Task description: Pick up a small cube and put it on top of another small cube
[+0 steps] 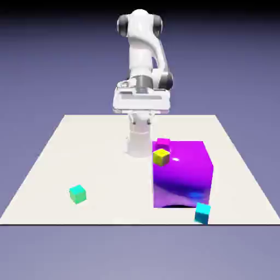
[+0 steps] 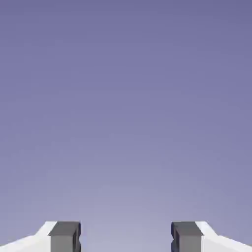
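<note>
Four small cubes are in view, two of them on the white table. A yellow cube and a magenta cube sit close together near the middle, on top of a large glossy purple block, at its left side as the exterior view shows it; whether they touch each other cannot be told. A green cube stands alone toward the exterior view's left, well apart from everything else, with bare table on every side. A cyan cube sits at the near edge of the table, just beside the purple block's lower right corner and very close to the table's rim.

The purple block fills much of the table's right half in the exterior view, leaving a strip of open surface to its right and a wide clear stretch to its left.

The gripper is raised well above the table, carried by the white arm near the table's middle. In the hand view its two grey fingertips stand spread apart with nothing between them, and only the plain blue-violet backdrop shows beyond. No cube is held.

No writing, label or brand mark can be read on any cube, the block, the arm or the table.
</note>
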Controlling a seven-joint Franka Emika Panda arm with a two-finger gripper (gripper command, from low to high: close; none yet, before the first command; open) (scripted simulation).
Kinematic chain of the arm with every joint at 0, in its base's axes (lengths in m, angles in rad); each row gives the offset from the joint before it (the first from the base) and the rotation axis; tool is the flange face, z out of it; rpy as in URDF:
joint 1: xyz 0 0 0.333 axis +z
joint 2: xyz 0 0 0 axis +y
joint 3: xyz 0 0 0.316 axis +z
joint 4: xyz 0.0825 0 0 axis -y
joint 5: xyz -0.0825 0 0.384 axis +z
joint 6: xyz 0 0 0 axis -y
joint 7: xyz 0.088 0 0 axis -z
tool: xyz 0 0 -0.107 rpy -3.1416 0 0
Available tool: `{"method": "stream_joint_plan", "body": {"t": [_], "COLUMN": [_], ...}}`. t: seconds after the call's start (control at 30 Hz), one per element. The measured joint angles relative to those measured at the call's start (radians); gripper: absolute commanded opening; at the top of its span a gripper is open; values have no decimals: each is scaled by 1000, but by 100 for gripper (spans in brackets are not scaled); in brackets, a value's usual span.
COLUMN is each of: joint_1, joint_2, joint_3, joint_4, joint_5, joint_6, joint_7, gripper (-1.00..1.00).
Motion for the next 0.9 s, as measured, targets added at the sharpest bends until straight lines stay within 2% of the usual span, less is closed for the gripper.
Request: {"method": "stream_joint_plan", "body": {"t": [0.73,0.9], "joint_1": [-304,-361], "joint_2": [795,939], "joint_3": [-244,-171], "joint_4": [353,380], "joint_5": [158,227], "joint_6": [-349,-232], "joint_7": [220,168], "gripper": [0,0]}}
